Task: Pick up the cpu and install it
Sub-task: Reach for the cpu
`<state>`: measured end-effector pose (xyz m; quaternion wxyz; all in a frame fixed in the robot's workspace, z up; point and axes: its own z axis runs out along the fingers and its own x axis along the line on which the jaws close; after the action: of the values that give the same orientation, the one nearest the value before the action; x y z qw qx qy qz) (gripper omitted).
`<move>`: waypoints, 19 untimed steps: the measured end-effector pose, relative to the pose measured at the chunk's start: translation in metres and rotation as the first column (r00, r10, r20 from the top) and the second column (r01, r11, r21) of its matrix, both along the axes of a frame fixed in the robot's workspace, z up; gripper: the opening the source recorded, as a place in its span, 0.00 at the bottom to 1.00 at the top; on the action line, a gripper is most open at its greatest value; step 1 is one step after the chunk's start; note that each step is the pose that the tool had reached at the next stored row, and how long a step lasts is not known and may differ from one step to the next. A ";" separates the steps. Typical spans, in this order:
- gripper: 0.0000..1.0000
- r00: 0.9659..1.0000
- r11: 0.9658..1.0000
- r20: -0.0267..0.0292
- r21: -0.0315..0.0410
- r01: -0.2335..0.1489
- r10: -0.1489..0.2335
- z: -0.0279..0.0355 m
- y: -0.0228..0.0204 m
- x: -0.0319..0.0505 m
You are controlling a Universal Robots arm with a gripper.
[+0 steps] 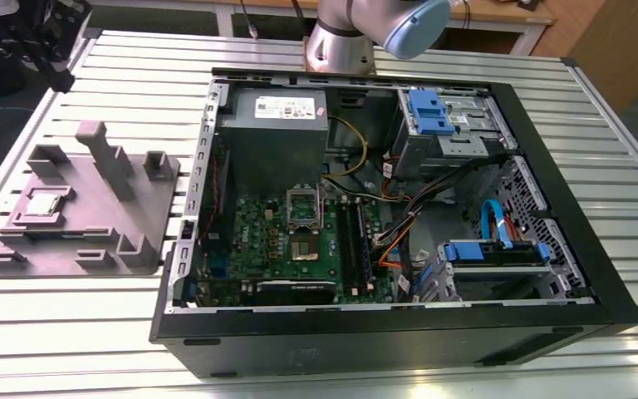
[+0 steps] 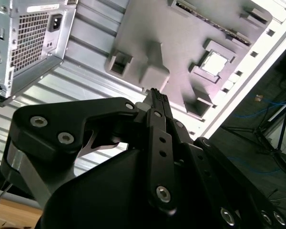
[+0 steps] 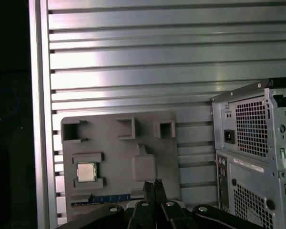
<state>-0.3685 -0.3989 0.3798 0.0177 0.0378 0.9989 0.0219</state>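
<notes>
Exterior view: the cpu (image 1: 42, 202) lies flat in a square recess of the grey fixture tray (image 1: 80, 253), which sits on the slotted table (image 1: 109, 349) at the exterior view's left of the open computer case (image 1: 585, 274). That seat likely keeps the chip square and reachable from above. In both wrist views the gripper (image 3: 153, 185) hangs over the tray with its fingertips pressed together and nothing between them, apart from the chip and well away from the green motherboard (image 1: 263, 249) inside the case.

Cpu (image 1: 44, 202) in holder tray (image 1: 64, 268); tray on table (image 1: 97, 332), exterior view's left of computer case (image 1: 408, 337).
</notes>
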 end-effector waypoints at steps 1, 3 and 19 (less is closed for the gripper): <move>0.14 1.000 1.000 0.000 0.000 0.000 0.000 -0.0014 0.0000 -0.0028; 0.14 1.000 1.000 0.000 0.000 0.000 0.000 -0.0046 0.0000 -0.0083; 0.14 1.000 1.000 -0.005 0.000 0.000 0.000 -0.0336 -0.0008 -0.0453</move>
<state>-0.4138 -0.3997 0.3462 0.0153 0.0378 0.9989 0.0218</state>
